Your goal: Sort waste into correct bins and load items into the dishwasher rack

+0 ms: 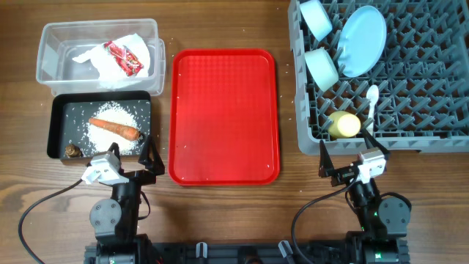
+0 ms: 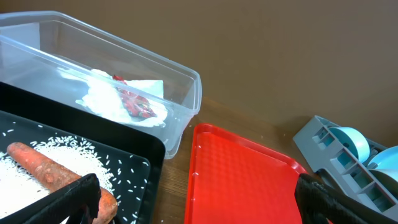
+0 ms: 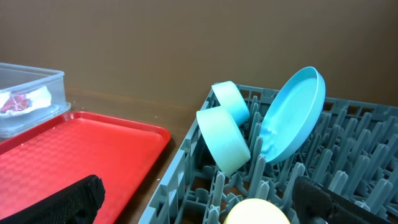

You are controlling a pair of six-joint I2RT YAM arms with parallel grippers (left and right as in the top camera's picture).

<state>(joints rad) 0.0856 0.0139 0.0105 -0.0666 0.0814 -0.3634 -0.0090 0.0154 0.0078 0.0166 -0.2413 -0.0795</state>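
Dishwasher rack (image 1: 381, 141) stood loaded just ahead of the right gripper (image 1: 352, 155), the carrot (image 1: 113, 127) lay in the black tray (image 1: 51, 128) ahead of the left gripper (image 1: 132, 150), and with both pairs of fingers wide and empty, holding clear seemed best.

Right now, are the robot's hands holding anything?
No, nothing is held. The left gripper and the right gripper are both open and empty.
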